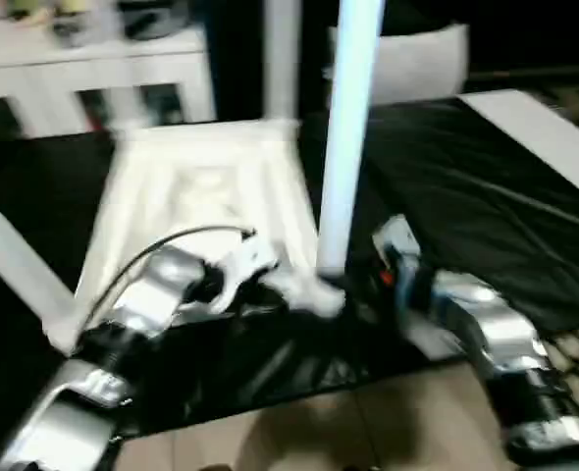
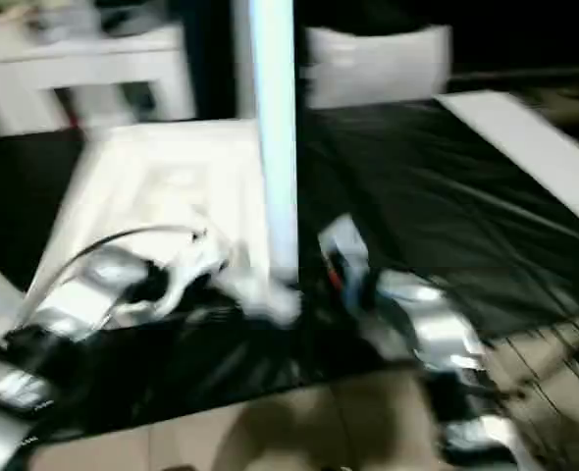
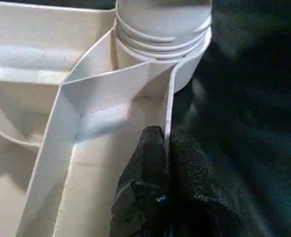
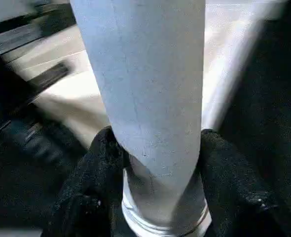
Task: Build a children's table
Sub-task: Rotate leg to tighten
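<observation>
silver forearms; thin black cable over the left; black textured fingers

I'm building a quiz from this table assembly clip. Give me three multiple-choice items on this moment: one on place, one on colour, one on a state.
1. Where does the upright leg stand?
A. in the top's near corner socket
B. flat on the black cloth
C. on the cushion

2. What colour is the cloth under the top?
A. red
B. black
C. yellow

3. What is the left gripper doing?
A. hanging open in the air
B. holding a leg
C. pinching the top's thin side wall

Answers: 1 A, the leg's ringed end sits in the round corner socket. 2 B, dark cloth surrounds the white top. 3 C, its black fingers close on either side of the wall.
</observation>
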Controlling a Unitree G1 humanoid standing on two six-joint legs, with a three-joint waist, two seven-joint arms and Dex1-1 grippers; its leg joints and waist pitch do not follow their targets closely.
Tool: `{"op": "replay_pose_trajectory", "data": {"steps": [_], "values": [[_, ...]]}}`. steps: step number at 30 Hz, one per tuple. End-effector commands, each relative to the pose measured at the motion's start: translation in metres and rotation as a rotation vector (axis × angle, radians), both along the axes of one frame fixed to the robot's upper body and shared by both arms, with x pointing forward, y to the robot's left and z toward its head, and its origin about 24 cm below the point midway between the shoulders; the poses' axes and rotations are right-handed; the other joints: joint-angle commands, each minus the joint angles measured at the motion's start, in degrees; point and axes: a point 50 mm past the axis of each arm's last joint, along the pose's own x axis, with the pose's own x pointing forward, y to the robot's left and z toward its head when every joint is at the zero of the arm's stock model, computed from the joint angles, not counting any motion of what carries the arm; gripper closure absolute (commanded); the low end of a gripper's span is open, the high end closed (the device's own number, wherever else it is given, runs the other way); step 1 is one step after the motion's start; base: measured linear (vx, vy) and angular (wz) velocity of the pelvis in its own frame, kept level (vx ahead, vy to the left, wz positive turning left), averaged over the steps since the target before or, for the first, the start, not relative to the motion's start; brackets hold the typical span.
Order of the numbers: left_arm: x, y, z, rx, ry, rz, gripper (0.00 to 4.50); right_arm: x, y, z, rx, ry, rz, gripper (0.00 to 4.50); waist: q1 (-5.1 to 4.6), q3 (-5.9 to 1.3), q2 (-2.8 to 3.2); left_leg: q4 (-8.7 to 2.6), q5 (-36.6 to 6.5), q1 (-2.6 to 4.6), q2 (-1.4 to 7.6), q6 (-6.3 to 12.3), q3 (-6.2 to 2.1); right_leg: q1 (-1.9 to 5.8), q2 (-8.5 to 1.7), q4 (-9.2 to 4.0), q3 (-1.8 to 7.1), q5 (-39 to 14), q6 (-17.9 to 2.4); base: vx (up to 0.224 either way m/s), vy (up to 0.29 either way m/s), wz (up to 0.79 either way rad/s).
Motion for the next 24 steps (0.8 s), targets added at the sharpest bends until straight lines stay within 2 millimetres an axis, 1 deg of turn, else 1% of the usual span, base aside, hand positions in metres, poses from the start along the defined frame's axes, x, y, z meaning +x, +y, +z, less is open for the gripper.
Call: {"op": "replay_pose_trajectory", "data": {"steps": [1, 2, 3, 4, 5, 6, 7, 8, 9, 10, 11, 12, 13, 14, 15, 16, 17, 18, 19, 20, 21, 22, 23, 24], "values": [[0.017, -0.018, 0.026, -0.075, -0.129, 0.094, 4.50, -0.011, 0.047, -0.010, 0.052, 0.082, 0.110, 2.57, -0.59, -2.94, 0.02, -5.49, -28.1, 0.29, 2.25, 1.82, -1.09, 3.13, -2.92, -4.02, 2.66, -31.2, 3.1, 0.000, 0.000, 0.00], [0.021, -0.020, 0.027, -0.077, -0.143, 0.143, 4.50, -0.008, 0.054, -0.011, 0.059, 0.090, 0.056, 2.57, -0.91, -2.71, -0.23, -5.10, -28.2, 0.85, 1.50, 1.38, -0.74, 2.46, -3.07, -4.74, 2.39, -33.2, 2.7, 0.000, 0.000, 0.00], [0.025, -0.021, 0.028, -0.081, -0.162, 0.194, 4.50, -0.006, 0.061, -0.012, 0.068, 0.101, -0.001, 2.57, -1.20, -2.64, -0.42, -4.32, -27.1, 1.34, 0.49, 1.03, -0.39, 2.03, -3.41, -5.74, 1.82, -35.6, 2.7, 0.000, 0.000, 0.00], [0.030, -0.023, 0.031, -0.087, -0.190, 0.266, 4.50, -0.004, 0.071, -0.013, 0.069, 0.109, -0.062, 2.57, -1.55, -3.10, -0.50, -3.37, -22.0, 0.94, -0.70, 0.94, -0.22, 2.60, -3.61, -6.44, 0.70, -37.3, 4.1, 0.000, 0.000, 0.00], [0.031, -0.023, 0.031, -0.089, -0.199, 0.285, 4.50, -0.004, 0.074, -0.014, 0.067, 0.110, -0.070, 2.57, -1.94, -3.00, -0.20, -3.76, -21.5, 0.52, -0.32, 1.44, -0.48, 2.62, -3.58, -6.29, 0.86, -35.9, 4.0, 0.000, 0.000, 0.00], [0.032, -0.023, 0.031, -0.085, -0.205, 0.291, 4.50, -0.004, 0.075, -0.015, 0.061, 0.107, -0.072, 2.57, -2.07, -3.02, -0.13, -3.81, -22.0, 0.65, -0.18, 1.55, -0.53, 2.56, -3.48, -6.25, 0.88, -35.4, 3.9, 0.000, 0.000, 0.00], [0.032, -0.023, 0.031, -0.082, -0.208, 0.294, 4.50, -0.004, 0.075, -0.015, 0.058, 0.106, -0.075, 2.57, -2.24, -3.09, -0.23, -4.03, -22.5, 0.55, -0.08, 1.82, -0.61, 2.66, -3.46, -5.89, 1.21, -34.2, 3.6, 0.000, 0.000, 0.00], [0.032, -0.023, 0.031, -0.082, -0.208, 0.294, 4.50, -0.004, 0.075, -0.015, 0.060, 0.105, -0.076, 2.57, -2.20, -3.10, -0.28, -4.12, -22.1, 0.37, -0.11, 1.90, -0.63, 2.73, -3.53, -5.68, 1.42, -33.6, 3.3, 0.000, 0.000, 0.00], [0.032, -0.023, 0.031, -0.084, -0.208, 0.290, 4.50, -0.003, 0.074, -0.013, 0.081, 0.093, -0.080, 2.57, -2.13, -3.14, -0.46, -4.21, -21.8, 0.32, -0.13, 1.99, -0.61, 2.70, -3.53, -5.54, 1.60, -33.2, 3.1, 0.000, 0.000, 0.00], [0.031, -0.022, 0.031, -0.084, -0.208, 0.282, 4.50, -0.002, 0.072, -0.011, 0.091, 0.077, -0.080, 2.22, -1.85, -3.29, -0.45, -4.47, -20.1, 0.13, -0.02, 2.18, -0.60, 2.70, -3.85, -4.90, 2.22, -31.1, 1.7, 0.000, 0.000, 0.00], [0.031, -0.022, 0.031, -0.084, -0.208, 0.282, 4.50, -0.002, 0.072, -0.011, 0.091, 0.077, -0.080, 2.01, -1.78, -3.37, -0.44, -4.56, -19.3, -0.04, 0.04, 2.25, -0.62, 2.77, -3.84, -4.61, 2.49, -30.1, 1.1, 0.000, 0.000, 0.00], [0.029, -0.021, 0.031, -0.079, -0.212, 0.262, 4.50, 0.000, 0.067, -0.008, 0.067, 0.023, -0.062, 1.87, -1.56, -3.46, -0.51, -4.77, -18.0, -0.21, 0.24, 2.45, -0.58, 2.72, -3.87, -4.10, 3.02, -28.2, -0.2, 0.000, 0.000, 0.00], [0.028, -0.020, 0.030, -0.077, -0.213, 0.251, 4.50, 0.000, 0.064, -0.008, 0.066, 0.012, -0.063, 1.85, -1.30, -3.77, -0.59, -4.72, -15.7, -0.36, 0.34, 2.72, -0.45, 2.77, -4.01, -3.56, 3.56, -25.6, -1.7, 0.000, 0.000, 0.00], [0.028, -0.019, 0.030, -0.075, -0.215, 0.242, 4.50, 0.001, 0.060, -0.007, 0.066, 0.004, -0.068, 1.78, -1.19, -3.99, -0.65, -4.68, -13.7, -0.67, 0.37, 2.94, -0.46, 2.94, -4.03, -2.99, 3.84, -23.2, -2.7, 0.000, 0.000, 0.00], [0.027, -0.018, 0.029, -0.072, -0.217, 0.236, 4.50, 0.002, 0.058, -0.006, 0.066, -0.006, -0.072, 1.65, -0.76, -4.47, -0.70, -4.40, -8.7, -1.14, 0.47, 3.83, -0.36, 2.98, -3.95, -1.82, 4.36, -17.2, -4.8, 0.000, 0.000, 0.00], [0.026, -0.017, 0.028, -0.069, -0.218, 0.226, 4.50, 0.002, 0.054, -0.005, 0.063, -0.024, -0.075, 1.51, -0.60, -4.47, -1.08, -4.05, -5.1, -1.55, 0.24, 5.15, -0.12, 2.82, -3.72, -1.05, 4.64, -13.4, -6.5, 0.000, 0.000, 0.00], [0.026, -0.016, 0.028, -0.069, -0.214, 0.219, 4.50, 0.002, 0.051, -0.004, 0.061, -0.038, -0.072, 1.42, -0.36, -4.54, -1.19, -3.91, -4.2, -1.59, 0.15, 5.61, -0.03, 2.76, -3.78, -0.77, 4.77, -12.7, -7.2, 0.000, 0.000, 0.00], [0.024, -0.015, 0.027, -0.068, -0.208, 0.206, 4.50, 0.001, 0.047, -0.003, 0.063, -0.057, -0.056, 1.36, 0.02, -4.65, -1.30, -3.64, -2.3, -1.97, -0.07, 6.62, 0.19, 2.96, -3.84, -0.25, 4.99, -11.3, -8.0, 0.000, 0.000, 0.00], [0.022, -0.014, 0.027, -0.070, -0.211, 0.173, 4.50, 0.000, 0.042, -0.001, 0.067, -0.074, -0.040, 1.32, 0.86, -4.58, -1.25, -3.47, -1.4, -1.74, -0.10, 7.55, 0.47, 2.57, -3.91, -0.24, 5.18, -10.7, -8.5, 0.000, 0.000, 0.00], [0.018, -0.013, 0.025, -0.070, -0.197, 0.136, 4.50, -0.004, 0.034, 0.002, 0.081, -0.095, -0.008, 1.24, 0.93, -4.55, -1.16, -3.43, -1.0, -1.98, -0.12, 7.93, 0.51, 2.75, -3.87, -0.08, 5.19, -10.5, -8.5, 0.000, 0.000, 0.00], [0.017, -0.012, 0.025, -0.070, -0.194, 0.131, 4.50, -0.004, 0.033, 0.002, 0.083, -0.099, -0.002, 1.12, 1.46, -4.81, -1.24, -3.22, 0.4, -1.96, -0.05, 8.80, 0.53, 2.89, -3.79, 0.28, 5.25, -8.8, -8.5, 0.000, 0.000, 0.00], [0.014, -0.010, 0.023, -0.067, -0.193, 0.084, 4.50, -0.009, 0.024, 0.005, 0.082, -0.116, 0.039, 0.93, 1.62, -4.78, -1.38, -3.06, 1.7, -2.25, -0.12, 9.59, 0.48, 2.78, -3.58, 0.59, 5.33, -7.1, -8.6, 0.000, 0.000, 0.00], [0.011, -0.008, 0.022, -0.061, -0.180, 0.063, 4.50, -0.013, 0.016, 0.007, 0.077, -0.128, 0.071, 0.93, 1.75, -4.77, -1.40, -2.96, 1.7, -2.23, -0.13, 9.86, 0.56, 2.71, -3.49, 0.71, 5.34, -6.8, -8.6, 0.000, 0.000, 0.00], [0.007, -0.005, 0.019, -0.050, -0.170, 0.020, 4.50, -0.019, 0.004, 0.009, 0.069, -0.146, 0.116, 0.86, 1.89, -4.64, -1.38, -3.06, 0.9, -2.29, -0.02, 10.22, 0.58, 2.92, -3.50, 0.53, 5.24, -7.9, -8.3, 0.000, 0.000, 0.00]]}}
